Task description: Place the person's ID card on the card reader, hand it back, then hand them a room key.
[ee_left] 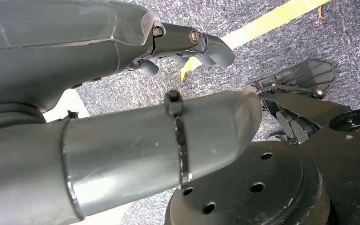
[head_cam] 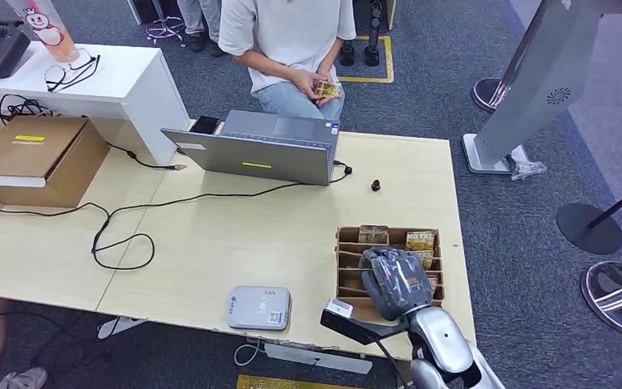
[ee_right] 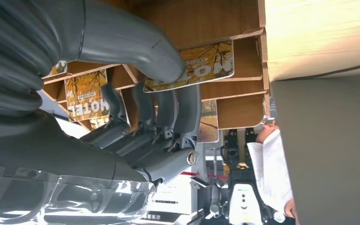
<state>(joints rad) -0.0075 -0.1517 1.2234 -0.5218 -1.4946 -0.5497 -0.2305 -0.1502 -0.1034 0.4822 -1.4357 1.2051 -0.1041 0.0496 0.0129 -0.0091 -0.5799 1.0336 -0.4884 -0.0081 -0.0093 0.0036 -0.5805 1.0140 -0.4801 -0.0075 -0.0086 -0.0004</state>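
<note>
My right hand (head_cam: 395, 282) is down over the wooden card holder (head_cam: 350, 267) at the table's front right. In the right wrist view the thumb and fingers (ee_right: 168, 108) pinch a yellow HOTEL room key card (ee_right: 206, 65) at one of the holder's slots (ee_right: 234, 28); more key cards (ee_right: 86, 91) stand in other slots. The grey-white card reader (head_cam: 258, 307) lies near the front edge, left of the holder, with nothing on it. A seated person behind the laptop holds a small yellowish card (head_cam: 325, 87) in both hands. My left hand (ee_left: 75, 61) hangs over the carpet, holding nothing.
An open grey laptop (head_cam: 263, 150) stands at the table's far side. A cardboard box (head_cam: 40, 154) sits at the left, and a black cable (head_cam: 121, 235) loops across the tabletop. A small black object (head_cam: 376, 185) lies right of the laptop. Stanchion bases (head_cam: 590, 228) stand on the carpet to the right.
</note>
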